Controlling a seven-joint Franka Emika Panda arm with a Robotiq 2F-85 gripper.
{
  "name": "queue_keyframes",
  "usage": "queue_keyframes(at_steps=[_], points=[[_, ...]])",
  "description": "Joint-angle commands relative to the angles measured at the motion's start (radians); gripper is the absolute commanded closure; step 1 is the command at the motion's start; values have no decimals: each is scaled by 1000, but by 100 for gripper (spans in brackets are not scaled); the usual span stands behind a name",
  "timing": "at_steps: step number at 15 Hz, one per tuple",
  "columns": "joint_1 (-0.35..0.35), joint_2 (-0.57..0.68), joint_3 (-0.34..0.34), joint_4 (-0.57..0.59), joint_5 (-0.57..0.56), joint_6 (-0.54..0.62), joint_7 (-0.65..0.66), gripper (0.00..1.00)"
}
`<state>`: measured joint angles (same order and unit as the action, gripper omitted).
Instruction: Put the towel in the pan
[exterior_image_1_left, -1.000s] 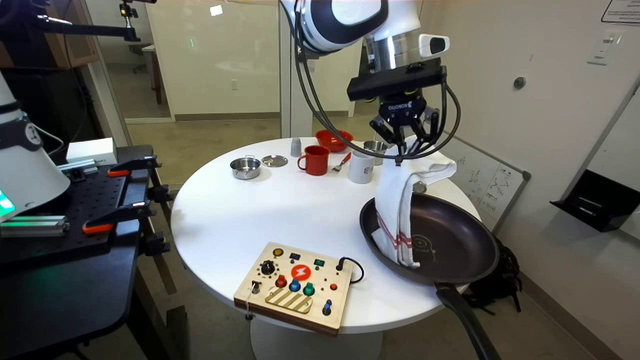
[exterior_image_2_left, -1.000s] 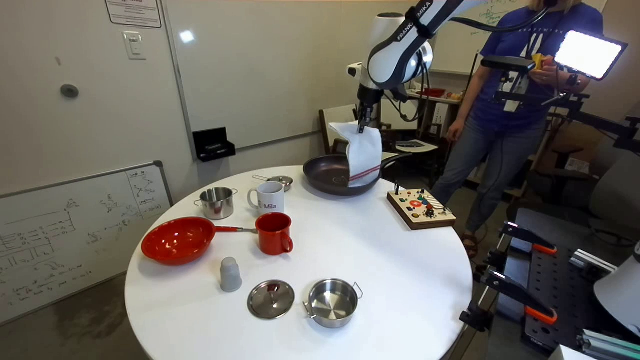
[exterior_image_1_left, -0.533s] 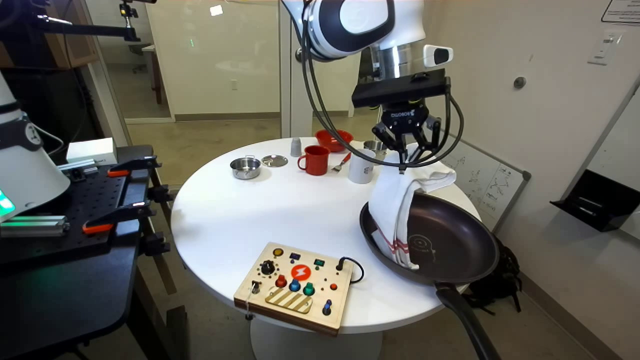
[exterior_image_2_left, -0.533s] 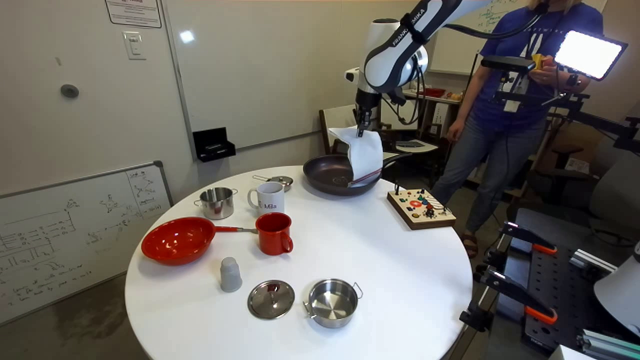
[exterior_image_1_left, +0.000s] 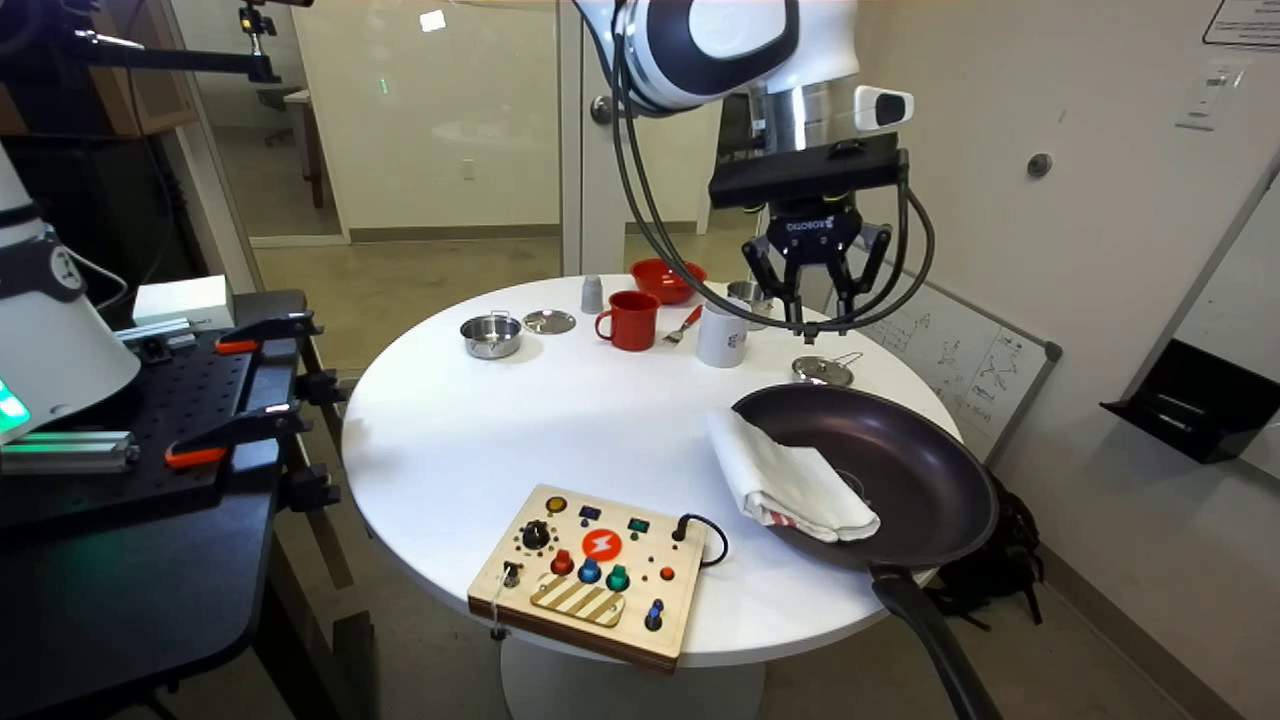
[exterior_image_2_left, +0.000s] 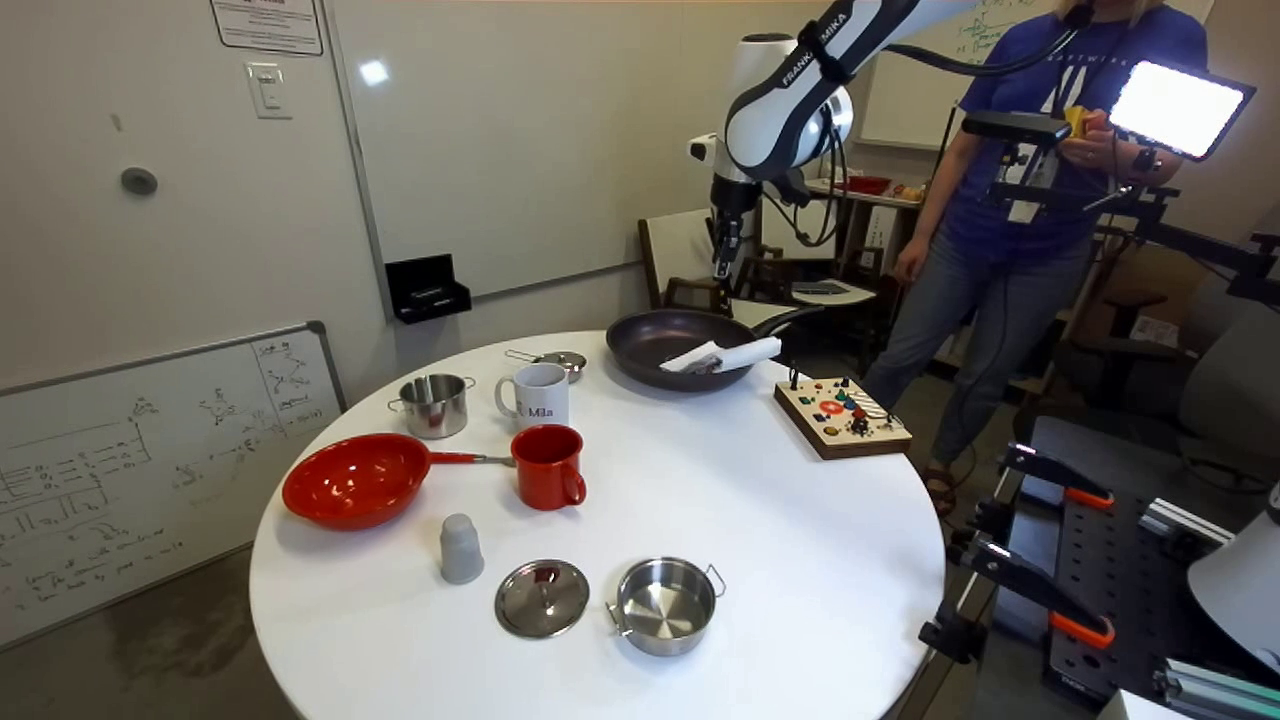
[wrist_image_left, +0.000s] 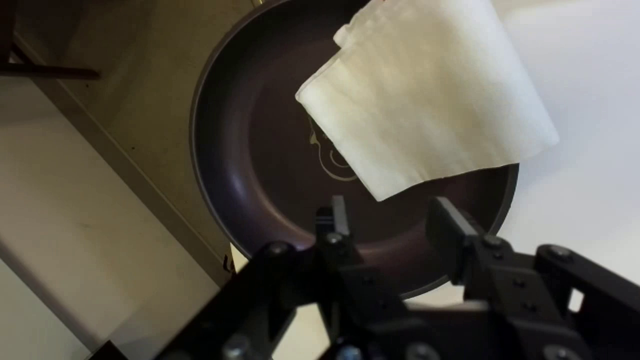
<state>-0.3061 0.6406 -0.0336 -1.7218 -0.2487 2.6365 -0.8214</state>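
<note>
Here I have the gripper hanging in the air, higher than the pan, and its two fingers stand spread, the pan's dark floor showing through the gap in the wrist view. And there's the towel: folded, partly inside the pan and partly over its rim, below my fingertips and clear of both. In an exterior view I see it across the pan's left side, one end poking out past the rim, a bit of red stripe showing near its near edge.

The pan sits at the right of the white table, its handle reaching near and right, past the edge. Left of it, at the near edge, I have the wooden box with coloured knobs. Over on the far side: a white mug, a red mug, a red bowl. In an exterior view a person stands at far right, head cropped.
</note>
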Motion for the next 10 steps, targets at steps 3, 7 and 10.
queue_keyframes(at_steps=[3, 7, 10], points=[[8, 15, -2, 87, 15, -54, -11, 8], [31, -31, -14, 57, -1, -68, 10, 0], [50, -110, -4, -41, 0, -163, 1, 0]])
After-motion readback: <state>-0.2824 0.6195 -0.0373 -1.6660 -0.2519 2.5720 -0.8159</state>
